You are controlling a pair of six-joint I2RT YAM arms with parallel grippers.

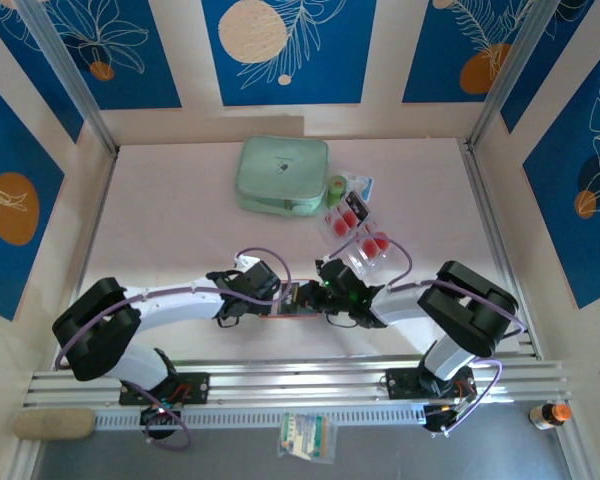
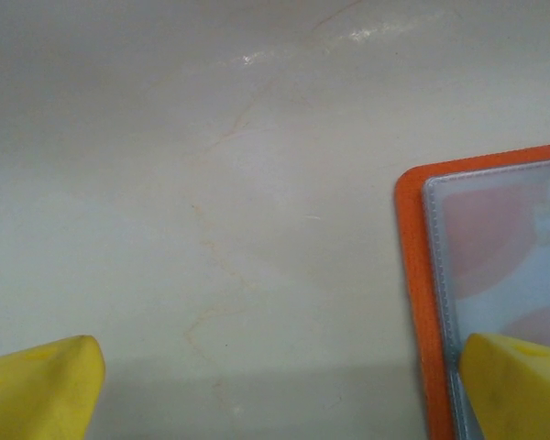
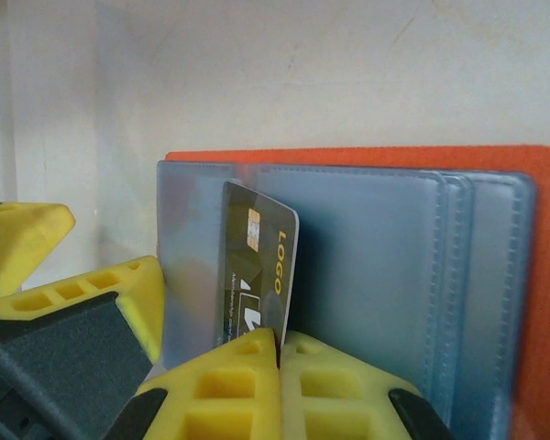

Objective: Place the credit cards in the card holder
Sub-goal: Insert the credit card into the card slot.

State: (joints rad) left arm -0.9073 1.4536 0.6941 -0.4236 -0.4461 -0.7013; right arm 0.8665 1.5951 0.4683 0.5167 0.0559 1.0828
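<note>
Spreading left gripper (image 2: 275, 394): its yellow fingers (image 2: 37, 390) stand wide apart and hold nothing. One lies over the bare pale table (image 2: 211, 137); the other overlaps the near corner of the card holder's clear pocket.
Card holder: the small orange-red folding card holder (image 2: 408, 275) lies open and flat on the table between the two sets of fingers, its greyish translucent pockets facing up.
Right gripper (image 3: 280, 341): its yellow fingers are pressed together, pinching the near end of a dark rectangular credit card (image 3: 257, 266).
Held card: it reaches away from the right fingertips onto the holder's pockets, slightly tilted. Its far end has not slid under a pocket.
Writing: "LOGO" runs in gold letters along the card's edge, with a gold chip beside it. The smaller print nearer the fingers is too blurred to read.
Zip case: a mint-green, rounded rectangular zip case (image 1: 282, 175) lies well beyond the left fingers.
Tray: a clear plastic compartment tray (image 1: 345, 238) sits just beyond the right fingers and holds pale spare cards (image 1: 350, 218) with red circles.
</note>
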